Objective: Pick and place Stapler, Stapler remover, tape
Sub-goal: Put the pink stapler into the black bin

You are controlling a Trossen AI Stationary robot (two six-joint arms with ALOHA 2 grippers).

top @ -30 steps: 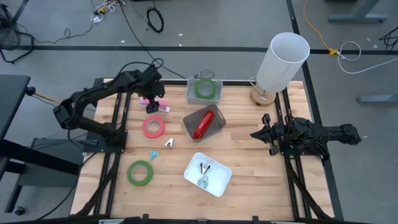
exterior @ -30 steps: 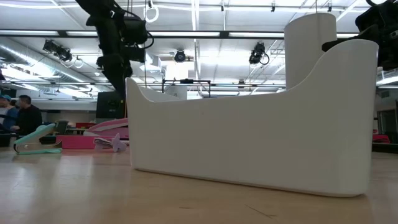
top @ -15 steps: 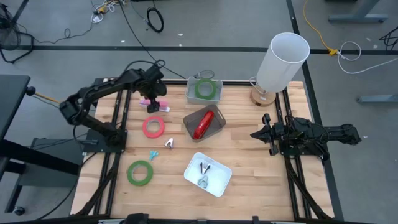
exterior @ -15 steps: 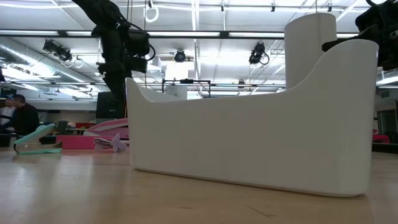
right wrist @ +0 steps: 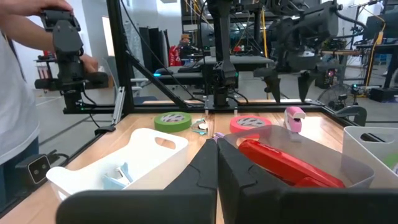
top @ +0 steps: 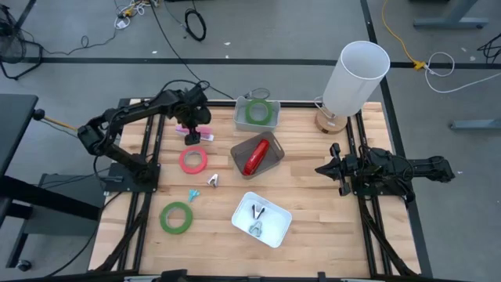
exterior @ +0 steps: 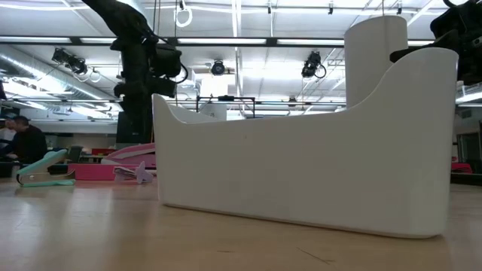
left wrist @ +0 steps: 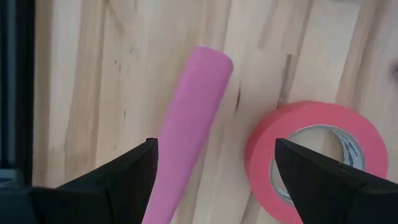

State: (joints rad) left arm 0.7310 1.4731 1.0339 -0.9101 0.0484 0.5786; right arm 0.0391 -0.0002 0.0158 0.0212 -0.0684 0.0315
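Already, red stapler [top: 254, 157] fills grey bin [top: 272, 163]; green tape [top: 257, 112] in clear bin [top: 238, 117].

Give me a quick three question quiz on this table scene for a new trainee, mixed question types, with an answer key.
1. True or false: the red stapler lies in the grey bin.
2. Multiple choice: the left gripper hovers over which thing? A) the white bin B) the lamp C) the pink stapler D) the loose green tape
3. Fill in: the green tape at the far edge sits inside a ____ bin.

Key
1. True.
2. C: the open left gripper is over the pink stapler, beside the red tape. The right gripper waits shut at the right side.
3. Clear; the other green tape lies loose on the table.
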